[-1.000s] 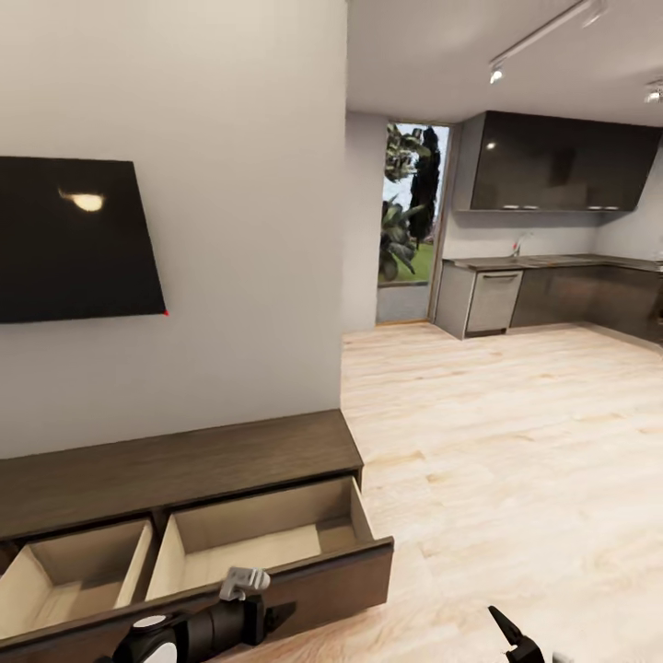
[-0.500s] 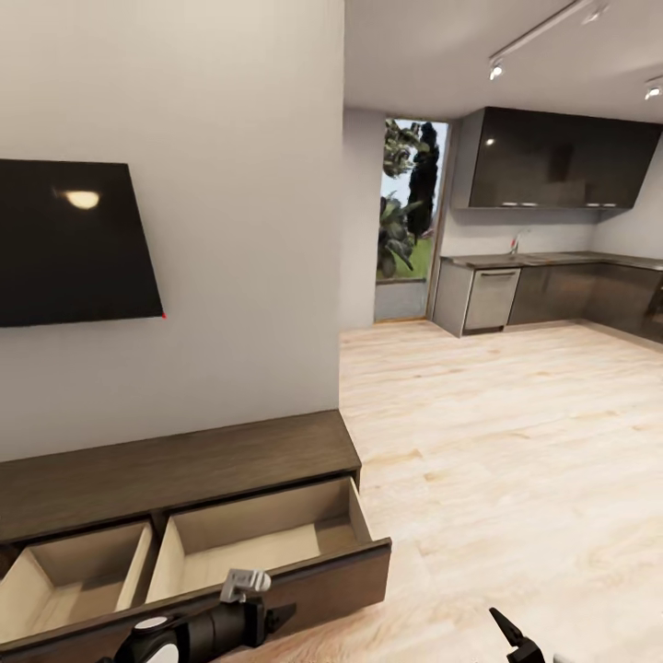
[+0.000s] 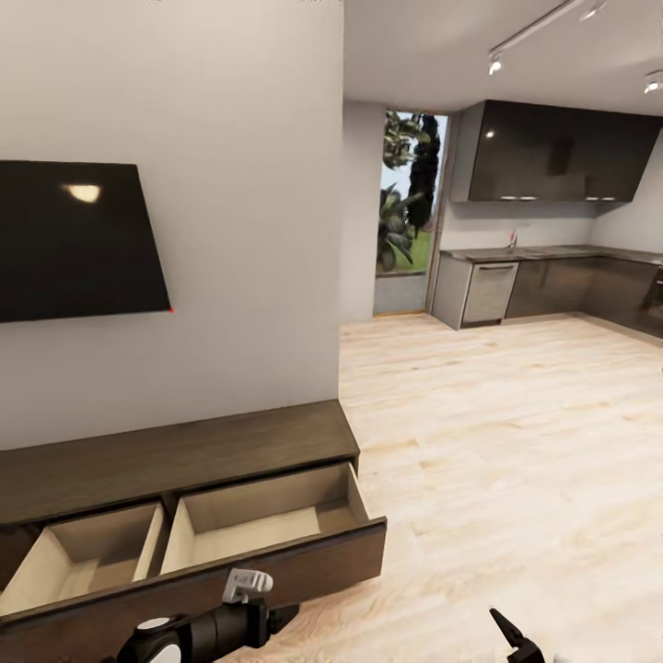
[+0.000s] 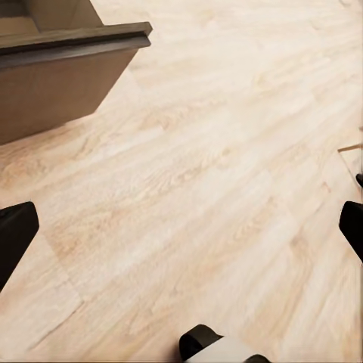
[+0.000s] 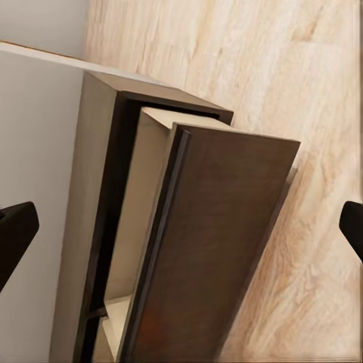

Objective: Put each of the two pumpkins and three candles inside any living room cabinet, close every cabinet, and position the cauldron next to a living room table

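Note:
The cabinet (image 3: 184, 451) is a long, low, dark brown unit against the white wall. Two of its drawers are pulled out, the right drawer (image 3: 267, 525) and the left drawer (image 3: 87, 557). What shows of their tan insides is bare. My left arm (image 3: 216, 628) hangs just in front of the right drawer's front panel. The left gripper (image 4: 181, 227) is open over bare floor, with the drawer front (image 4: 68, 76) off to one side. My right gripper (image 5: 181, 227) is open too and faces the cabinet's end (image 5: 98, 189) and the protruding drawer front. One right fingertip (image 3: 505, 628) shows low in the head view. Pumpkins, candles, cauldron and table are out of view.
A black TV (image 3: 78, 239) hangs on the wall above the cabinet. Light wooden floor (image 3: 506, 442) stretches to the right towards a kitchen with dark wall units (image 3: 552, 152), a grey counter (image 3: 534, 253) and a glazed door (image 3: 405, 212).
The whole head view has shifted slightly, so the camera moved; the cabinet sits a little higher in the picture. Both drawers stay open and the arms hold the same pose.

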